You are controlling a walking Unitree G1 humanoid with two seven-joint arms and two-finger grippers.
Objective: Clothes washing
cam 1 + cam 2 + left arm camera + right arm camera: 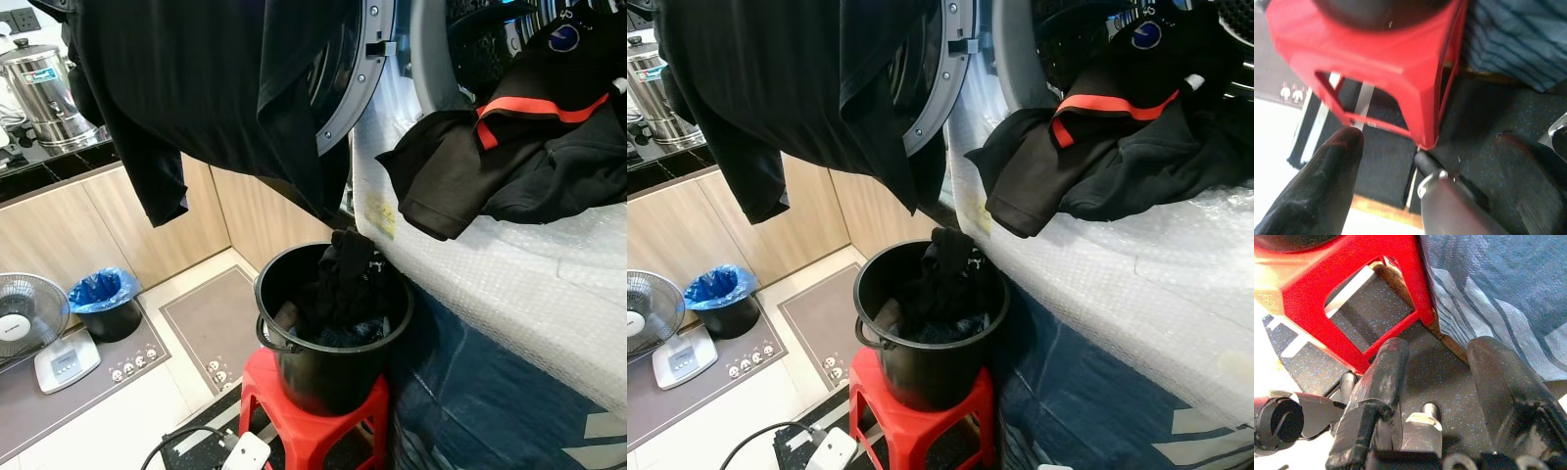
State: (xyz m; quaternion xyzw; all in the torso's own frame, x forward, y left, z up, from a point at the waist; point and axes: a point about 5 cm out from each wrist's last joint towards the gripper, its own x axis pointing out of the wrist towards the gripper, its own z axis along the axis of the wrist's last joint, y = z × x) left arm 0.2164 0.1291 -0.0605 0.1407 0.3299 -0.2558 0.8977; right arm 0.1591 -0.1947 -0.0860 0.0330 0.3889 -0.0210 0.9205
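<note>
Black bucket of dark clothes sits on red stool; left gripper and right gripper jaws parted wide, holding nothing.

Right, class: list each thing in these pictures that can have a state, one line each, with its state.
Washing machine door: open.
Black bucket: upright on the red stool, holding dark clothes.
Black garment: draped over the drum's mouth, half out.
Small bin: lined with a blue bag, upright.
Left gripper: open, holding nothing.
Right gripper: open, holding nothing.
</note>
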